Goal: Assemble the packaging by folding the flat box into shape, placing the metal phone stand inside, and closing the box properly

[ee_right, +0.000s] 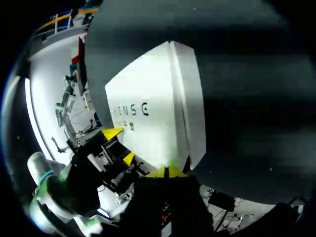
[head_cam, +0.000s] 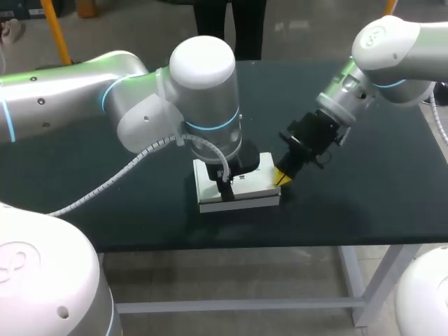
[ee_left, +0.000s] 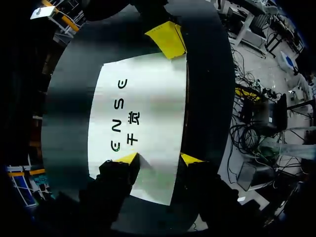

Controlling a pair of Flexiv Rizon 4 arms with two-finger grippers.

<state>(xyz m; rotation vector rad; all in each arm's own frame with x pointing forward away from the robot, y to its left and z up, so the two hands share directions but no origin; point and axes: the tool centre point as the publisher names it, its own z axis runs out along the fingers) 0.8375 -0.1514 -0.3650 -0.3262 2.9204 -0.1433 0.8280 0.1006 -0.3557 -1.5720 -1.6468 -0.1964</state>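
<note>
Box (head_cam: 252, 189) lying on tabletop (head_cam: 364, 203), middle, looking folded up. Left tool (ee_left: 158, 159) open, tips astride box's front edge. Right tool (ee_right: 168, 172) closed, tips touching box's side edge. Best approach, likely: pinning top firmly while pushing side in squarely, avoiding skid.

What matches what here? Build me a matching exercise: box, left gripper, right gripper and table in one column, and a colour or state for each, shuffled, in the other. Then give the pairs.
Things
1. box
2. left gripper
3. right gripper
4. table

Colour or state
A. fingers together, tips at the box's edge
B. dark top, bearing the box
C. white, with dark print on its upper face
D. fingers apart, astride the box's front edge

Pairs: 1-C; 2-D; 3-A; 4-B
</note>
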